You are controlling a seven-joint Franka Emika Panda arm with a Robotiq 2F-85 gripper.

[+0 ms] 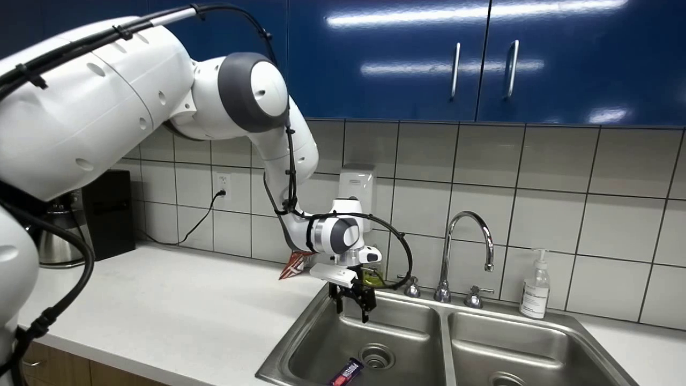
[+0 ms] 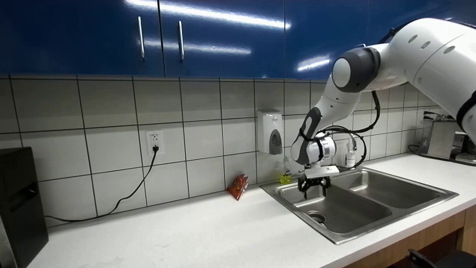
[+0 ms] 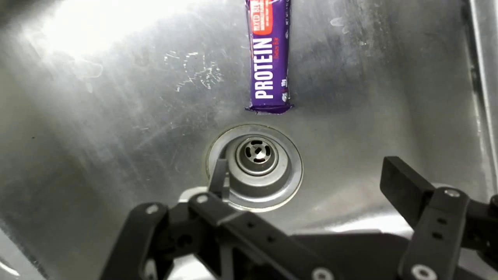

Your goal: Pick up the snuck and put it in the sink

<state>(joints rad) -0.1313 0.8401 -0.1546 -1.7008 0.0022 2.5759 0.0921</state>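
Observation:
The snuck, a purple bar with a red patch (image 3: 269,70), lies flat on the floor of the sink's left basin, beside the drain. It also shows low in an exterior view (image 1: 346,372); I cannot make it out clearly in the opposing exterior view. The stainless double-basin sink (image 1: 300,332) shows in both exterior views (image 2: 297,209), and its basin floor fills the wrist view (image 3: 350,116). My gripper (image 1: 352,312) is open and empty, above the back of that basin, apart from the bar. It also shows in an exterior view (image 2: 315,193) and the wrist view (image 3: 305,167).
A chrome faucet (image 1: 446,257) and handles stand behind the sink. A reddish packet (image 2: 238,187) and a yellow soap bottle (image 2: 286,174) stand by the wall near the arm. A pump bottle (image 1: 535,292) stands back right. A dispenser (image 2: 270,132) hangs on the wall under blue cabinets.

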